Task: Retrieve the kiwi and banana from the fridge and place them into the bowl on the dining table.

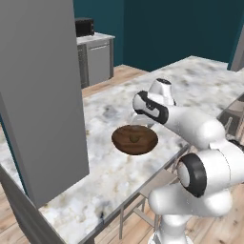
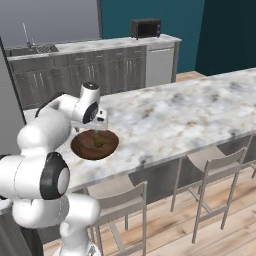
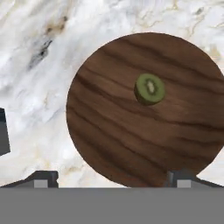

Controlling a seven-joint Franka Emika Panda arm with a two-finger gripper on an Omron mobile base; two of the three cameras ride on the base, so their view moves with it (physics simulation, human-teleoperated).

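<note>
The kiwi, a green cut face with a brown rim, lies inside the dark wooden bowl, a little off its centre. The bowl stands on the marble dining table near its front edge, and the kiwi shows as a small dark spot in it. My gripper hangs just above the bowl, open, with nothing between its fingers. From the right base the gripper sits over the far rim of the bowl. A tall grey fridge panel stands at the left. The banana is out of view.
Several stools are tucked under the table's near side. Behind the table runs a dark cabinet counter with a sink and a microwave. The fridge panel stands close on the arm's left.
</note>
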